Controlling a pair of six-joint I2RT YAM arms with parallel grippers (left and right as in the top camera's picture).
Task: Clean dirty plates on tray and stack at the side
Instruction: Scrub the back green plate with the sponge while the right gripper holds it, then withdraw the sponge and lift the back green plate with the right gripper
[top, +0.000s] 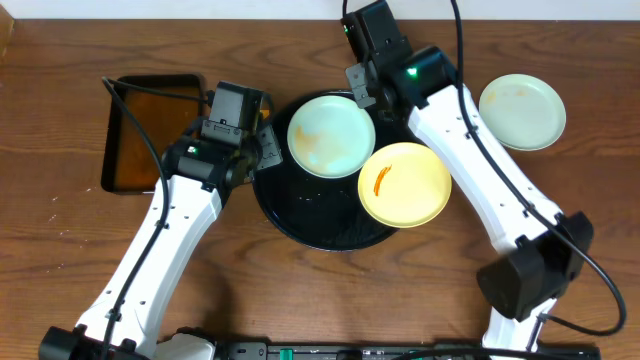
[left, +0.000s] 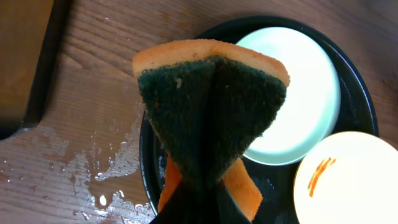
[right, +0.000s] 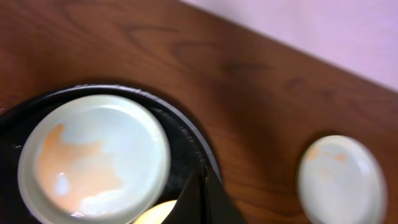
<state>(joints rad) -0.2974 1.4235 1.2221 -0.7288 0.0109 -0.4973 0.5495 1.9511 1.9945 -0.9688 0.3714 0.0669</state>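
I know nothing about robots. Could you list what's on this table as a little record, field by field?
Left hand: shut on a folded orange sponge with a dark green scouring face
Right hand: fingers together, nothing in them
Large round glossy black tray: carries two plates
Pale mint round plate: on the tray, faint orange smear
Pale yellow round plate: orange streak, overhangs the tray's rim
Second pale mint plate: on the wooden table, right of the tray
Small rectangular black tray: brown liquid, far left
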